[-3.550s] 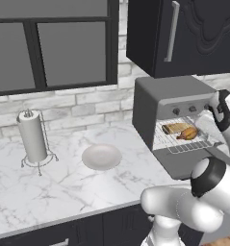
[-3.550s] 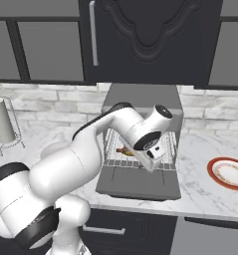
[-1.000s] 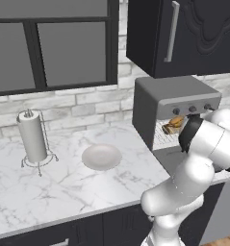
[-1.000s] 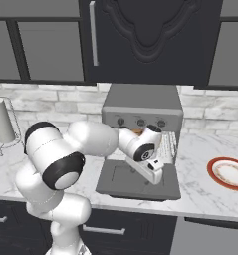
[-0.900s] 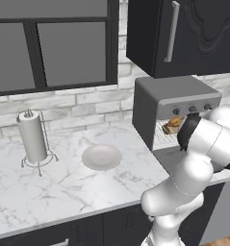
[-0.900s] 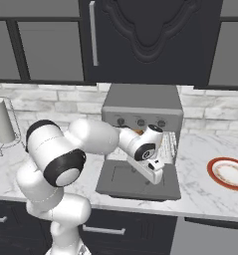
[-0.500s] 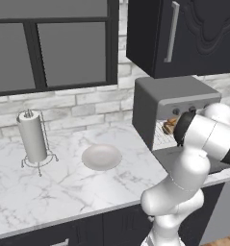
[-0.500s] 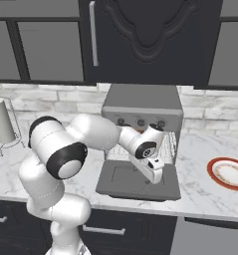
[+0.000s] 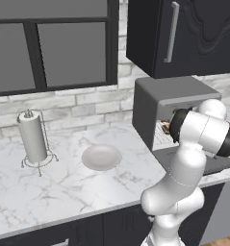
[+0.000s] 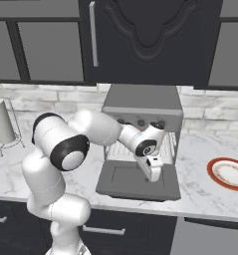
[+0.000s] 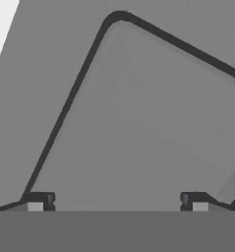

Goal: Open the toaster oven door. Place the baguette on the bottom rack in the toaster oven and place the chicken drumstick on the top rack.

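The toaster oven (image 10: 143,105) (image 9: 176,93) stands on the counter with its door (image 10: 135,185) (image 9: 217,166) folded down flat. My gripper (image 10: 156,178) (image 11: 116,206) hangs just above the door's window pane, pointing down at it, open and holding nothing. The hand view shows the grey door (image 11: 138,123) close up, with the pane's outline. Wire rack bars (image 10: 170,144) (image 9: 160,137) show in the cavity beside my arm. A small brown bit of food (image 9: 166,127) peeks out inside the oven; I cannot tell whether it is the baguette or the chicken drumstick. My arm hides the rest of the cavity.
A plain white plate (image 9: 101,156) lies on the marble counter left of the oven, and a paper towel holder (image 9: 33,137) (image 10: 1,122) stands further left. A red-rimmed plate (image 10: 229,173) sits to the oven's right. Dark wall cabinets (image 10: 145,40) hang above.
Since the earliest frames my hand has come out of the oven cavity and down over the open door. In the last second the arm has shifted only slightly.
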